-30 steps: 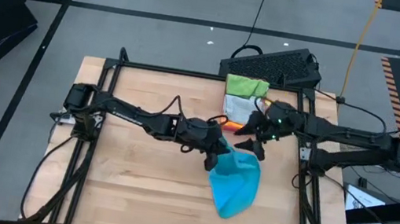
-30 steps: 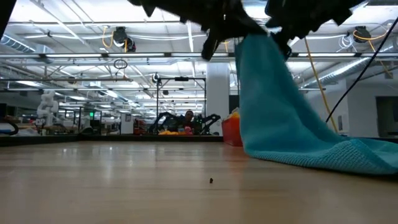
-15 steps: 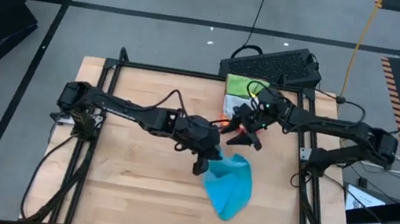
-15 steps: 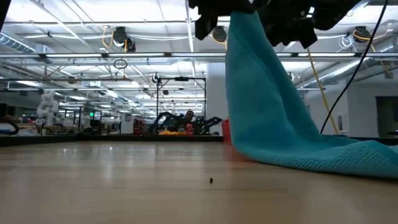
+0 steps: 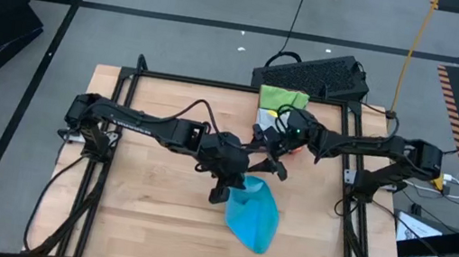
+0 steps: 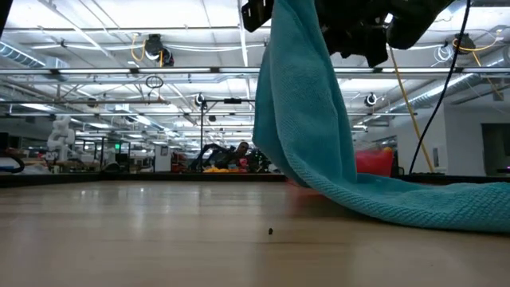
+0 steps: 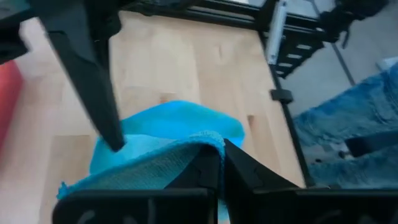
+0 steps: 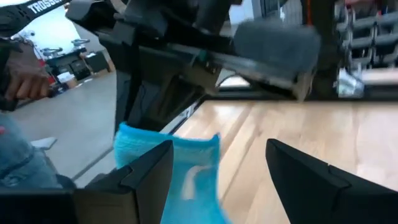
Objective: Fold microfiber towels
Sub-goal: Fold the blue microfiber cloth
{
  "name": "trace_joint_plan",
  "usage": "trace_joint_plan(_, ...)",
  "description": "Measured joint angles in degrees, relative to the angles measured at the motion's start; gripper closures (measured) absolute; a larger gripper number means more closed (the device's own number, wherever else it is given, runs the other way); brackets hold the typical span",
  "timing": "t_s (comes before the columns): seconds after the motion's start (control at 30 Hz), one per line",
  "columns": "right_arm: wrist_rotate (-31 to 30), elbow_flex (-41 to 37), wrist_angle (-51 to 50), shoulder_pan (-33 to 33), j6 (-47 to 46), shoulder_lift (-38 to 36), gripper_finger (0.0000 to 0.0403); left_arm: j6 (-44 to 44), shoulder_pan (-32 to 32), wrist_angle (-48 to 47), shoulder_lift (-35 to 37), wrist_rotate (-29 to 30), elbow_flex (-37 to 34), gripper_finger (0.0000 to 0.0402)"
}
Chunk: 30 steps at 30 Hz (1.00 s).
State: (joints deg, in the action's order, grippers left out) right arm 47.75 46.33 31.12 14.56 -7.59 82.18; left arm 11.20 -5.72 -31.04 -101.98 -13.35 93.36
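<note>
I have plenty of bare pale wooden table on the near and outer sides of my left gripper, while its far side is crowded by my right gripper and the pink-red plastic tray. My left arm reaches in from its corner post to mid-table, elbow bent, claw clamped tight on a top edge of the bright blue microfiber towel. The towel hangs from that pinch and trails onto the wood, its long axis running away from the claw toward the table's near edge. My right claw hovers just beyond the left one, fingers spread wide with nothing between them, beside a folded bright green cloth.
</note>
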Motion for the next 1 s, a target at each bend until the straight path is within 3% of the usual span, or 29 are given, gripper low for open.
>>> trace_joint_plan(0.37,-1.6,0.0,4.3,-4.6,8.6,0.2,0.0174,-1.9,0.0,-6.2,2.6,-1.9,0.0,0.0388)
trace_joint_plan(0.63,-13.3,0.0,5.7,-7.2,15.6,0.4,0.0181,-2.5,0.6,-6.8,2.6,-2.9,0.0,0.0395)
trace_joint_plan(0.83,-11.7,0.0,9.2,-7.2,17.7,2.8,0.0164,-1.8,0.5,-7.7,2.6,-2.9,0.0,0.0393)
trace_joint_plan(1.0,-11.5,0.0,11.3,-7.2,18.4,4.9,0.0188,-1.4,0.4,-9.5,2.6,-3.1,0.0,0.0393)
